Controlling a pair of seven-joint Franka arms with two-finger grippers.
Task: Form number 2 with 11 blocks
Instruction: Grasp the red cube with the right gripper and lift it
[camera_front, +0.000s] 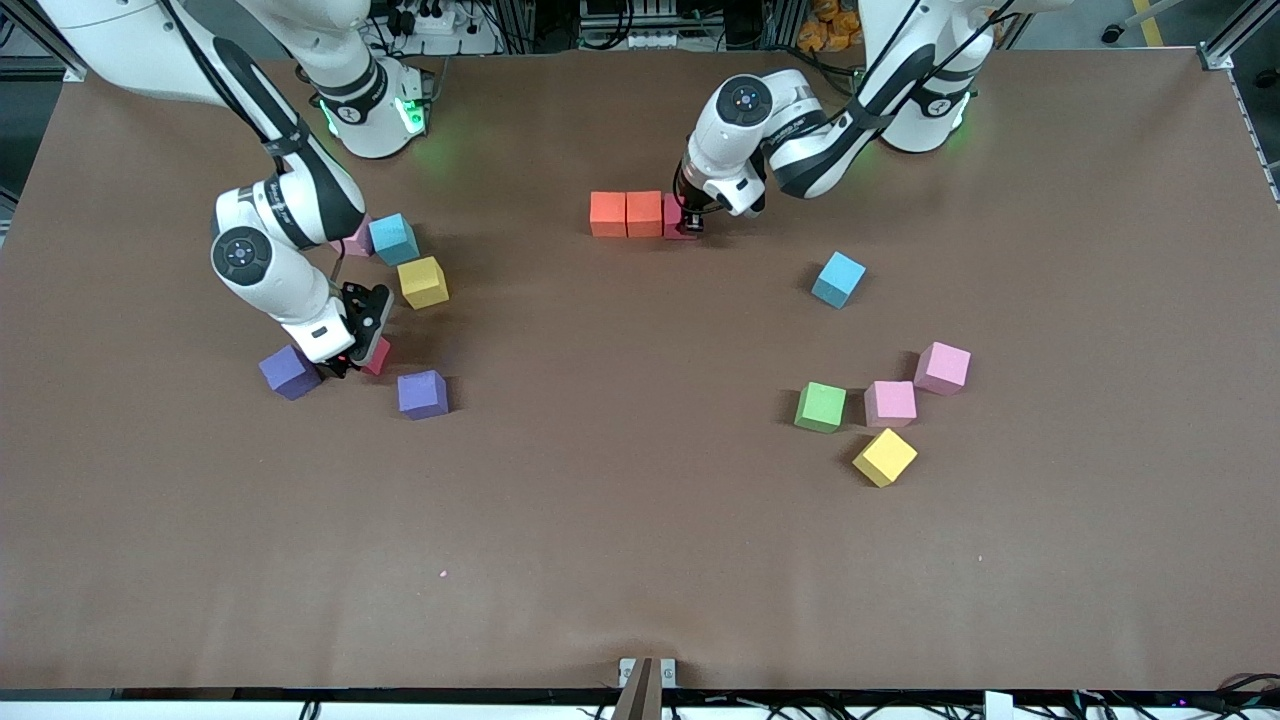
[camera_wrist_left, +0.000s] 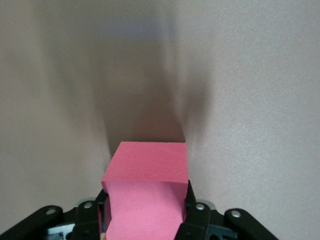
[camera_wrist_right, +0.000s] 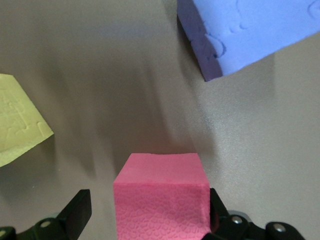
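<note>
Right gripper (camera_front: 352, 362), at the right arm's end of the table, stands low over a red block (camera_wrist_right: 162, 195) with its jaws spread wide: one finger (camera_wrist_right: 77, 212) is apart from the block's face, the other is beside the opposite face, and nothing is gripped yet. A purple block (camera_front: 290, 372) lies just beside this gripper and a second purple block (camera_front: 422, 394) is near, so an off-centre closure could push the red block askew or nudge a neighbour. A yellow block (camera_front: 423, 282) and a light-blue cube (camera_front: 393, 239) sit farther from the front camera. Toward mid-table, two orange blocks (camera_front: 626, 214) lie touching in a row, the start of the number 2. Left gripper (camera_front: 692, 226) is clamped on a second red block (camera_wrist_left: 147, 192), holding it against the row's end. Risk noted: releasing while pressing sideways could shift the orange pair or leave the block crooked. Green, pink and yellow blocks (camera_front: 880, 400) await at the left arm's end.
</note>
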